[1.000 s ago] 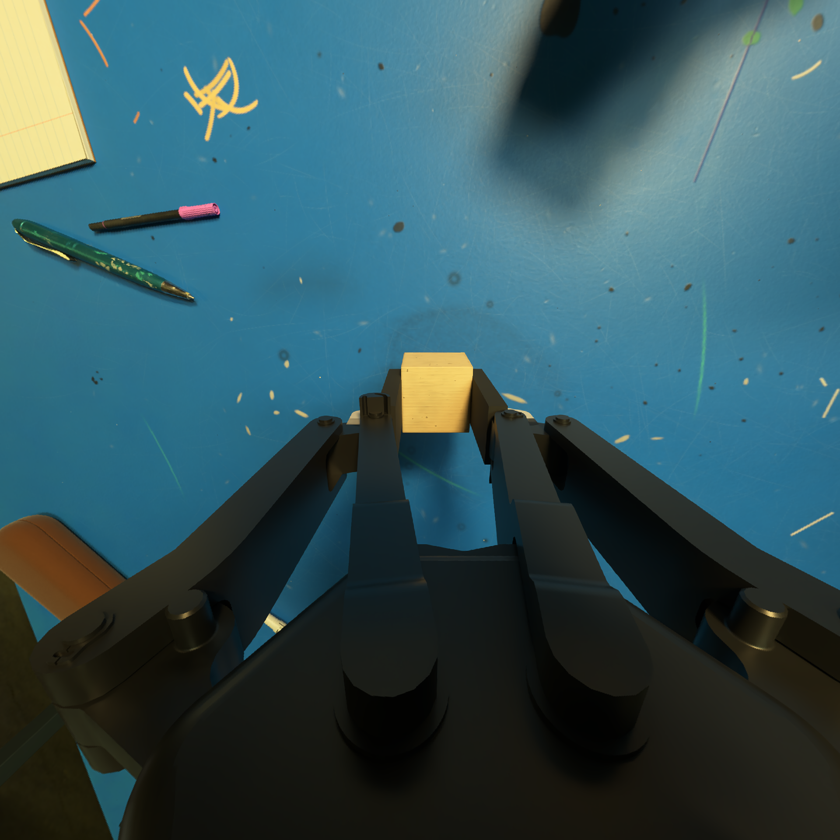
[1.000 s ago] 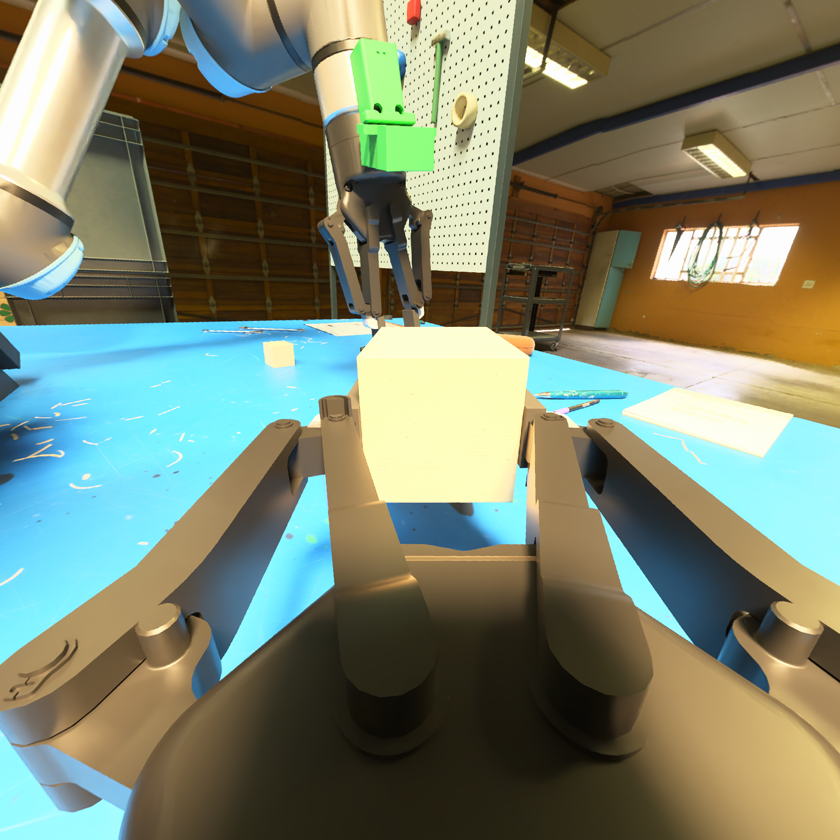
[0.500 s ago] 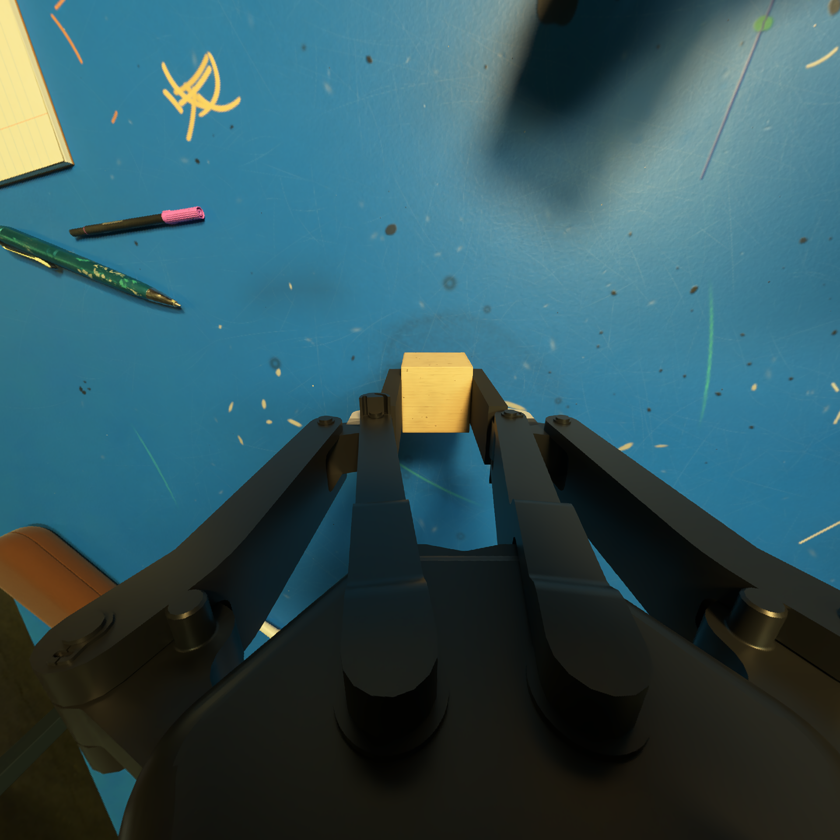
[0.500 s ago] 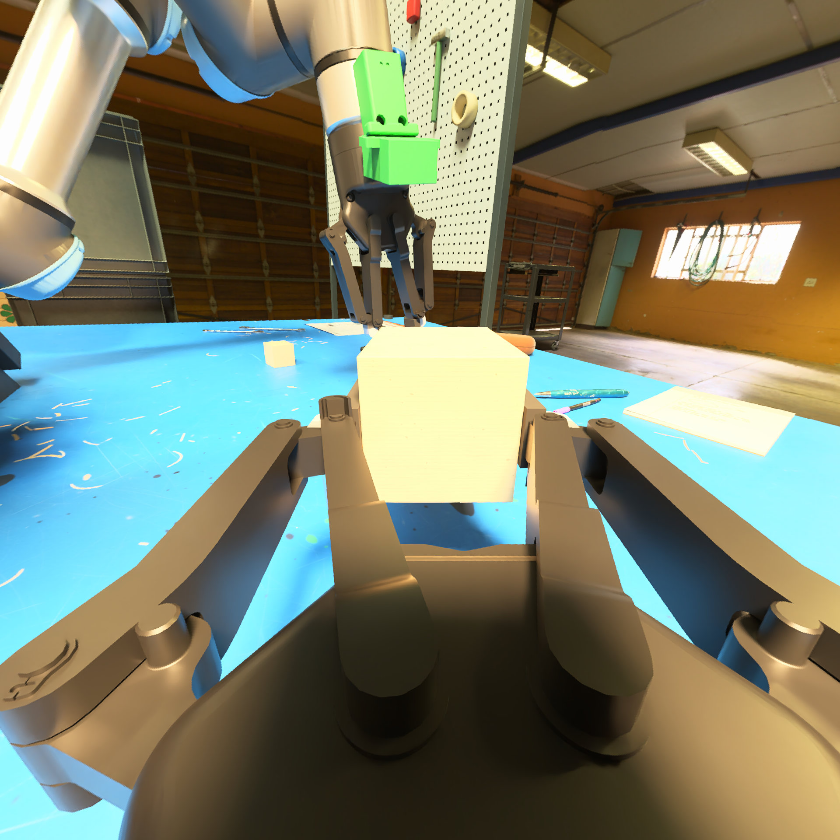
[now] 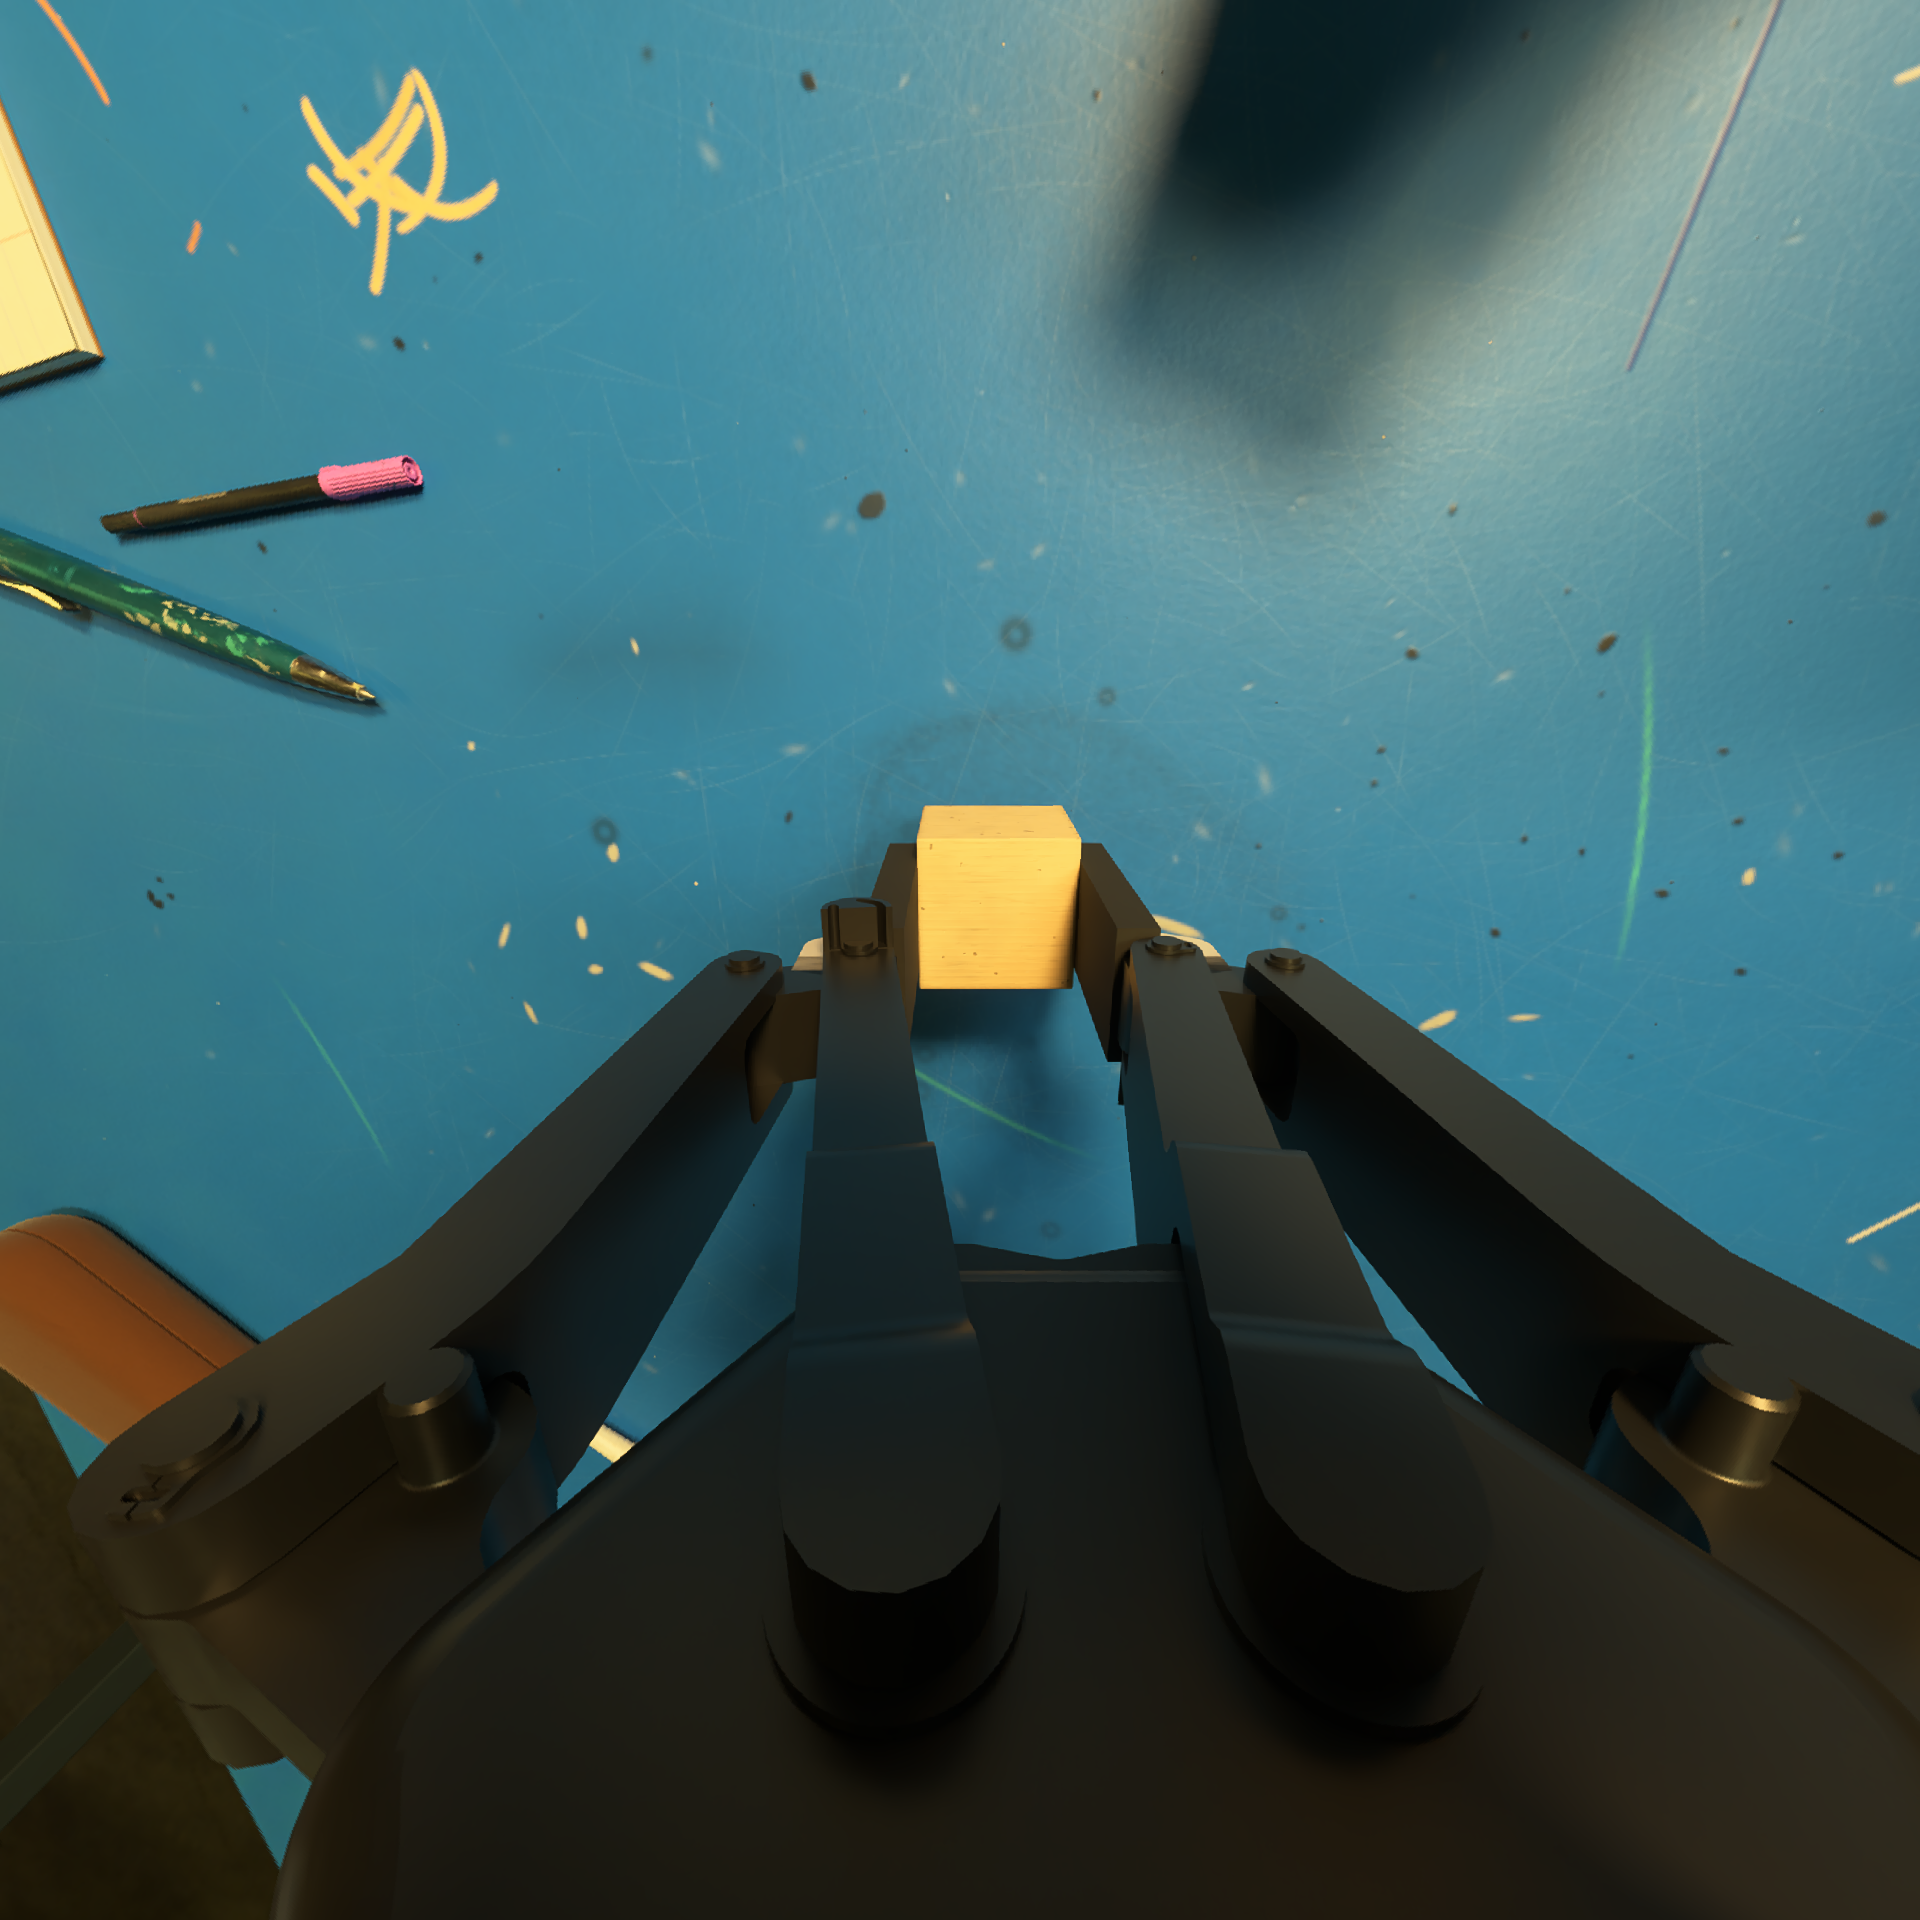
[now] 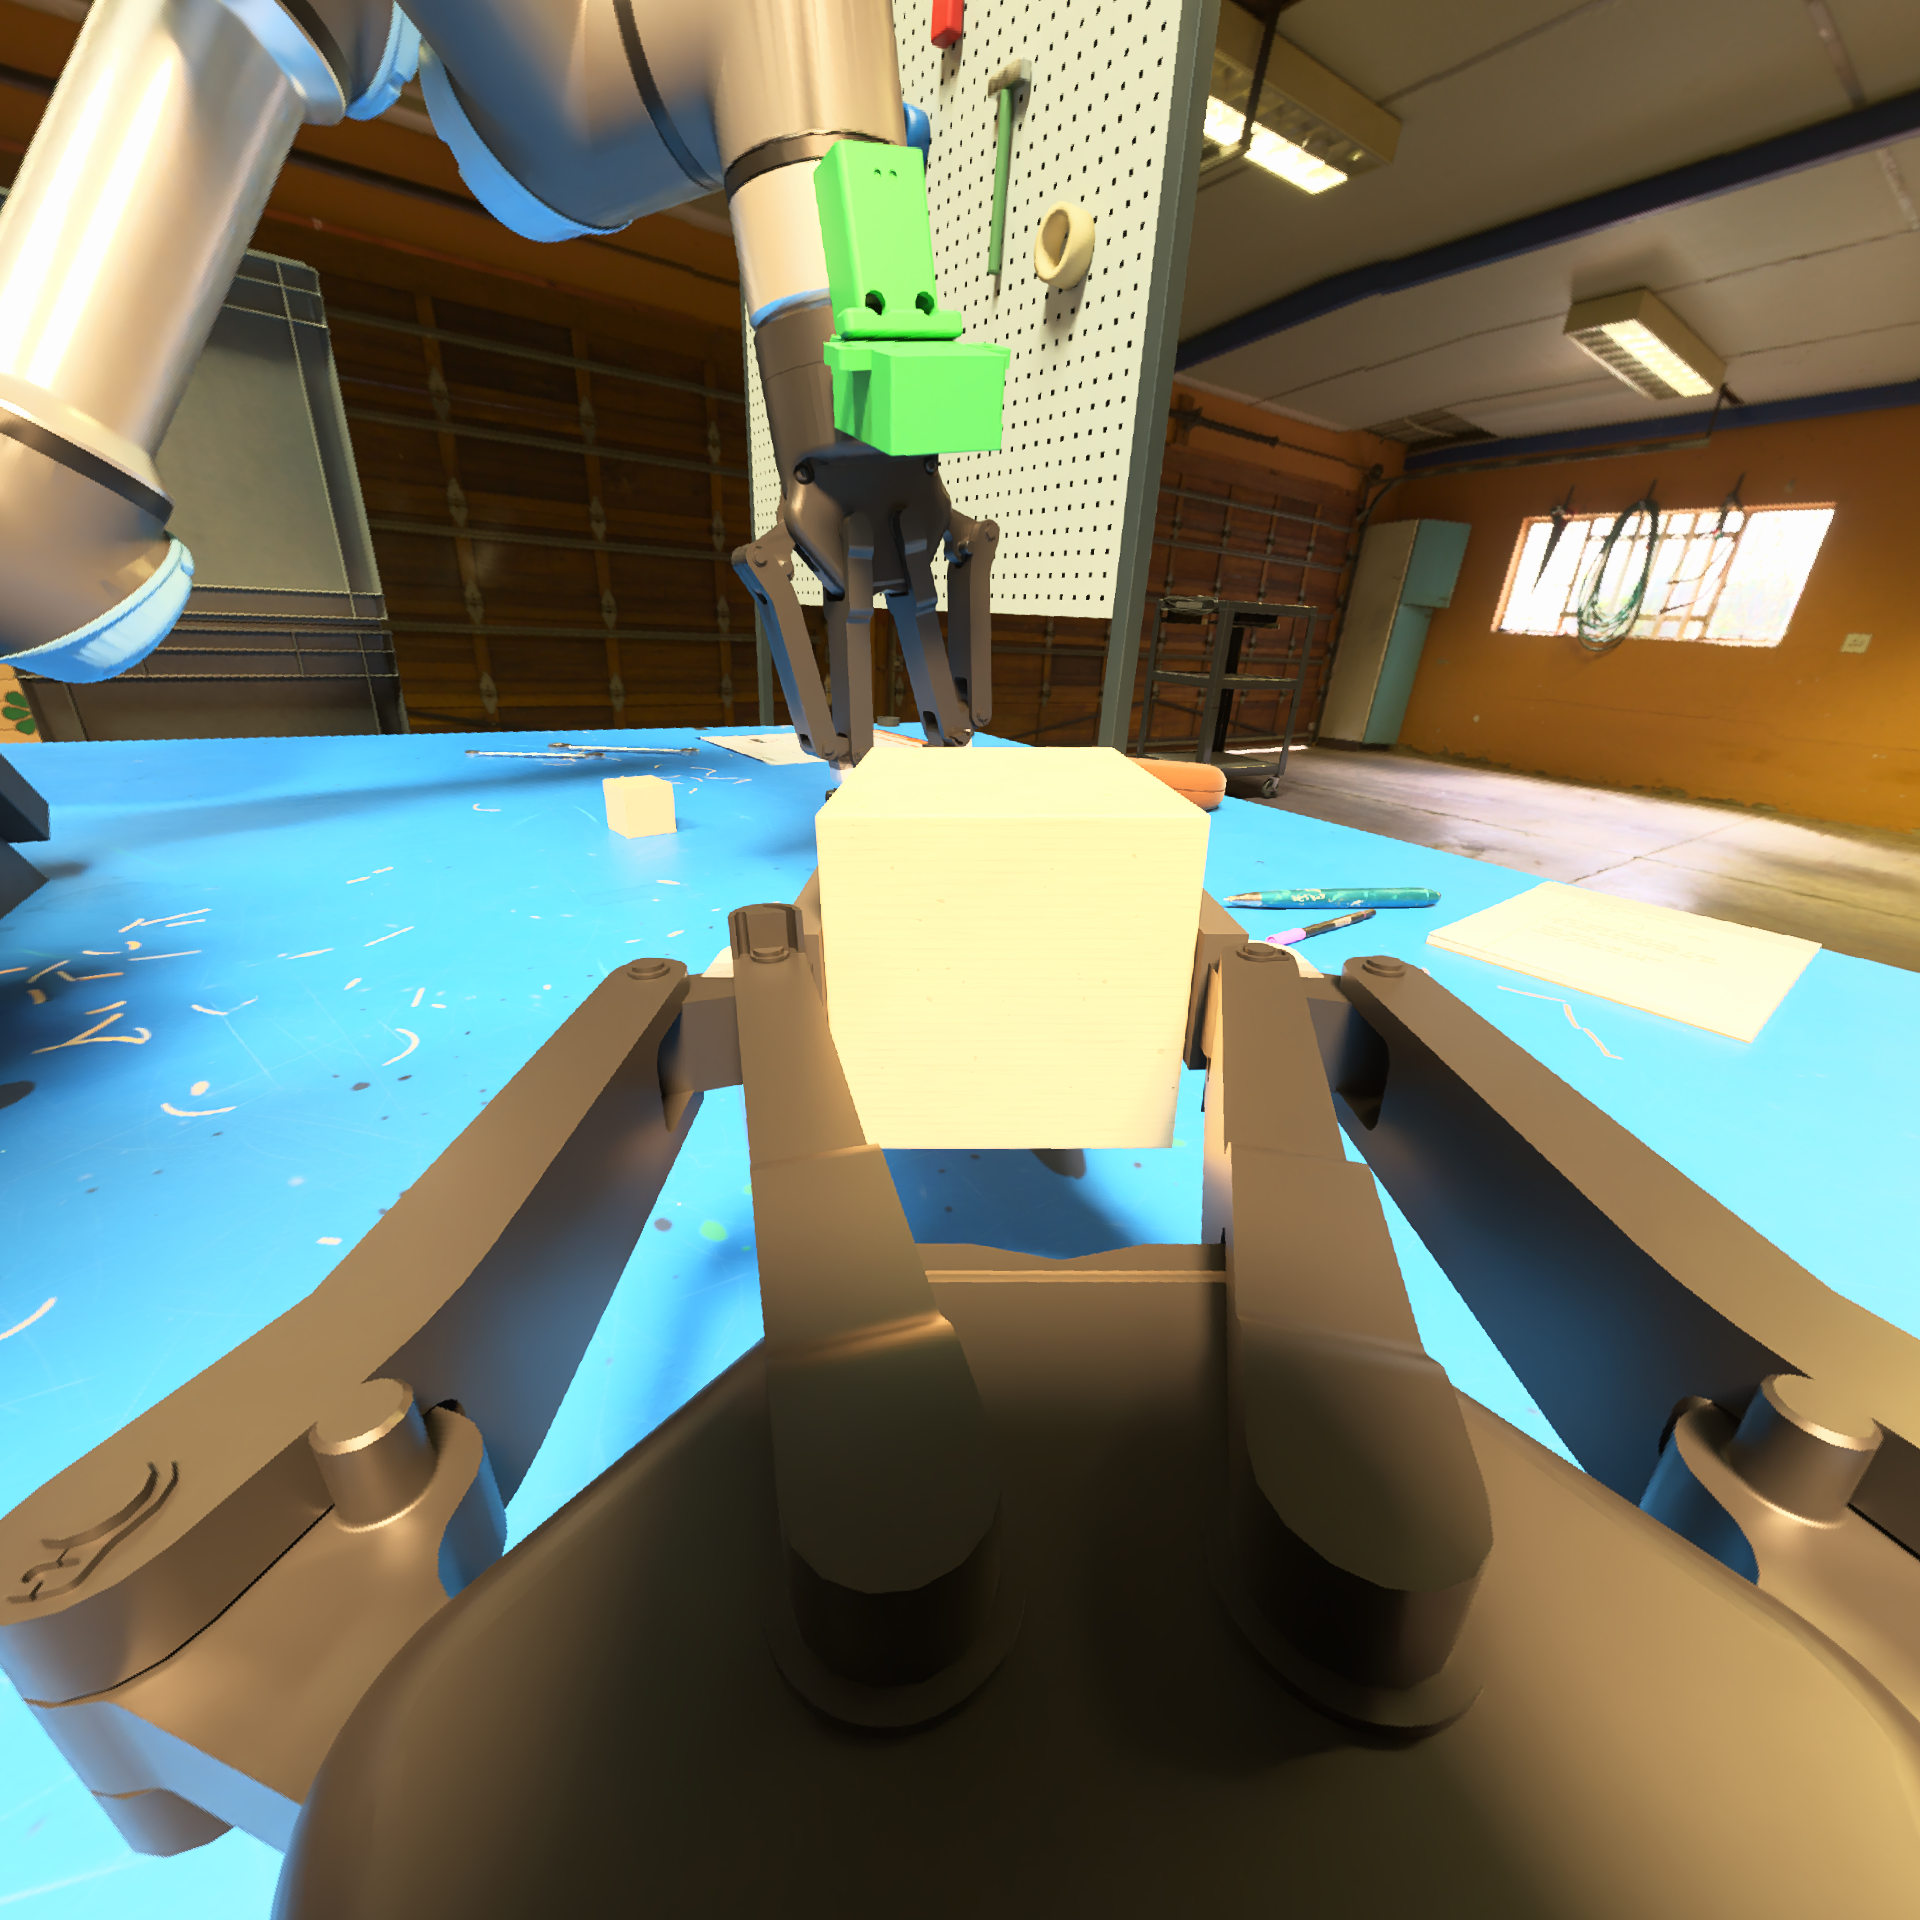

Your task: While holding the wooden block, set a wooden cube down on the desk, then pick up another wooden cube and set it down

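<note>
Your right gripper (image 6: 1013,997) stays clamped on the big wooden block (image 6: 1008,935) above the desk (image 6: 312,1039). Farther off, your left gripper (image 5: 997,914), pinching its small wooden cube (image 5: 995,899), seems to have come down slightly; a spare cube (image 6: 638,805) waits beyond.

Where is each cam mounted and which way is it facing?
Left wrist view: on the left tool, looking straight down at the scratched blue desk; its dark fingers clamp a small wooden cube.
Right wrist view: on the right tool, looking level across the desk toward the white pegboard; its fingers clamp a large pale wooden block.
Shared: green pen, pink-capped pen, yellow notepad.
</note>
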`<action>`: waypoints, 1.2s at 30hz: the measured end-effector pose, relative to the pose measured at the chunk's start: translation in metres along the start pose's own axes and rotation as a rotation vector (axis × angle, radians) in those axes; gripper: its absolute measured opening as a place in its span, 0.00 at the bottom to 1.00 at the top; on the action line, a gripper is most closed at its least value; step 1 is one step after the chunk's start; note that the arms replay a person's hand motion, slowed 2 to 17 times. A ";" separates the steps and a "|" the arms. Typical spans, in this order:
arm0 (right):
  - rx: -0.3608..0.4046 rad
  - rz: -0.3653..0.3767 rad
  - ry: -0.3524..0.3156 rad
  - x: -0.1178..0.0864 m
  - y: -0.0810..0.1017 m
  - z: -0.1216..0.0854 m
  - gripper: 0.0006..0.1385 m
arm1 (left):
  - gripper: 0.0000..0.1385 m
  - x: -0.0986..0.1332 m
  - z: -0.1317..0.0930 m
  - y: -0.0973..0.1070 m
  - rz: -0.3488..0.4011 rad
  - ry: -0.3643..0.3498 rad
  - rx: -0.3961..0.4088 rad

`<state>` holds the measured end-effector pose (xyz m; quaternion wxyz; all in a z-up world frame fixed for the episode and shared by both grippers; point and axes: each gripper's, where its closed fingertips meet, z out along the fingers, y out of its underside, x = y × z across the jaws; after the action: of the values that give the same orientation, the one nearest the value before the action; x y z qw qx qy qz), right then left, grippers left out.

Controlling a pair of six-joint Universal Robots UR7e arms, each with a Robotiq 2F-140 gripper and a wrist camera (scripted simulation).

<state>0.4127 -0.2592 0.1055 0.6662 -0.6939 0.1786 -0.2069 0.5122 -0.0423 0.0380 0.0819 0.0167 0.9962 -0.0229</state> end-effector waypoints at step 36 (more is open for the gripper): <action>0.002 0.003 -0.001 0.000 0.000 0.000 0.49 | 0.28 0.004 0.007 -0.007 0.028 -0.019 -0.020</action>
<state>0.4125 -0.2596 0.1056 0.6673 -0.6931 0.1789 -0.2057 0.5096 -0.0494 0.0308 0.0916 0.0298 0.9953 -0.0117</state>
